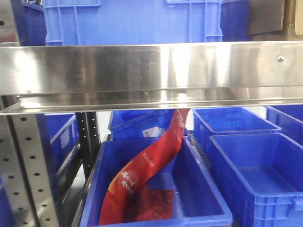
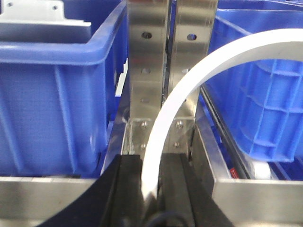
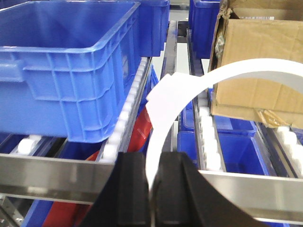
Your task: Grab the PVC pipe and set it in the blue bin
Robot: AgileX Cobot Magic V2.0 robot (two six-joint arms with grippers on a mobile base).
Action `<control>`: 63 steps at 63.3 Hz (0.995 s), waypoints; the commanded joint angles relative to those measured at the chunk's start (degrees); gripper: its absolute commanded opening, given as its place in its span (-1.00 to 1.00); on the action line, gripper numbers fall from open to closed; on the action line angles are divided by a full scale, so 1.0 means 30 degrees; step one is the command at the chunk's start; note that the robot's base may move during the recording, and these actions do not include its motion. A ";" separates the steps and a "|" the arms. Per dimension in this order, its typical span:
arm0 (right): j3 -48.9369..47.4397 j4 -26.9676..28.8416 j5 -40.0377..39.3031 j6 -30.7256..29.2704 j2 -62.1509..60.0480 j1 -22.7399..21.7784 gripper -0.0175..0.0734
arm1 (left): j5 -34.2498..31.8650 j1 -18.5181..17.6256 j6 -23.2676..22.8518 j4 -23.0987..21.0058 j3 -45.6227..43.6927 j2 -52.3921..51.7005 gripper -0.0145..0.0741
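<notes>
Grip closed on both sides, at the steel rack (image 2: 251, 189).
Left claw (image 2: 151, 165) pinches the PVC pipe (image 2: 189, 90), which arcs up and rightward in front of the rack's uprights (image 2: 147, 71), a blue bin (image 2: 57, 94) left of them; right claw (image 3: 154, 163) grips a similar white arc (image 3: 246, 71) above the rack's rollers (image 3: 208, 137).

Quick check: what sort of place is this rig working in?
Probably a warehouse or factory parts store: blue plastic bins sit on steel shelving with white rollers, beside a cardboard box.
</notes>
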 commanded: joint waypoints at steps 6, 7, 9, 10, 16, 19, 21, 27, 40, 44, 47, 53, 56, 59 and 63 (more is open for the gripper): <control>0.0055 -0.0153 -0.0374 -0.0129 -0.0119 -0.0023 -0.99 | -0.0561 -0.0087 0.0000 -0.0117 -0.0007 -0.0094 -0.92; 0.0055 -0.0153 -0.0374 -0.0129 -0.0119 -0.0023 -0.99 | -0.0561 -0.0087 0.0000 -0.0117 -0.0007 -0.0094 -0.92; 0.0055 -0.0153 -0.0374 -0.0129 -0.0119 -0.0023 -0.99 | -0.0561 -0.0087 0.0000 -0.0117 -0.0007 -0.0094 -0.92; 0.0055 -0.0153 -0.0374 -0.0129 -0.0119 -0.0023 -0.99 | -0.0561 -0.0087 0.0000 -0.0117 -0.0007 -0.0094 -0.92; 0.0055 -0.0153 -0.0374 -0.0129 -0.0119 -0.0023 -0.99 | -0.0561 -0.0087 0.0000 -0.0117 -0.0007 -0.0094 -0.92; 0.0055 -0.0153 -0.0374 -0.0129 -0.0119 -0.0023 -0.99 | -0.0561 -0.0087 0.0000 -0.0117 -0.0007 -0.0094 -0.92; 0.0055 -0.0153 -0.0374 -0.0129 -0.0119 -0.0023 -0.99 | -0.0561 -0.0087 0.0000 -0.0117 -0.0007 -0.0094 -0.92; 0.0055 -0.0153 -0.0374 -0.0129 -0.0119 -0.0023 -0.99 | -0.0561 -0.0087 0.0000 -0.0117 -0.0007 -0.0094 -0.92; 0.0055 -0.0153 -0.0374 -0.0129 -0.0119 -0.0023 -0.99 | -0.0561 -0.0087 0.0000 -0.0117 -0.0007 -0.0094 -0.92; 0.0055 -0.0153 -0.0374 -0.0129 -0.0119 -0.0023 -0.99 | -0.0561 -0.0087 0.0000 -0.0117 -0.0007 -0.0094 -0.92; 0.0055 -0.0153 -0.0374 -0.0129 -0.0119 -0.0023 -0.99 | -0.0561 -0.0087 0.0000 -0.0117 -0.0007 -0.0094 -0.92; 0.0055 -0.0153 -0.0374 -0.0129 -0.0119 -0.0023 -0.99 | -0.0561 -0.0087 0.0000 -0.0117 -0.0007 -0.0094 -0.92; 0.0055 -0.0153 -0.0374 -0.0129 -0.0119 -0.0023 -0.99 | -0.0561 -0.0087 0.0000 -0.0117 -0.0007 -0.0094 -0.92; 0.0055 -0.0153 -0.0374 -0.0129 -0.0119 -0.0023 -0.99 | -0.0561 -0.0087 0.0000 -0.0117 -0.0007 -0.0094 -0.92; 0.0055 -0.0153 -0.0374 -0.0129 -0.0119 -0.0023 -0.99 | -0.0561 -0.0087 0.0000 -0.0117 -0.0007 -0.0094 -0.92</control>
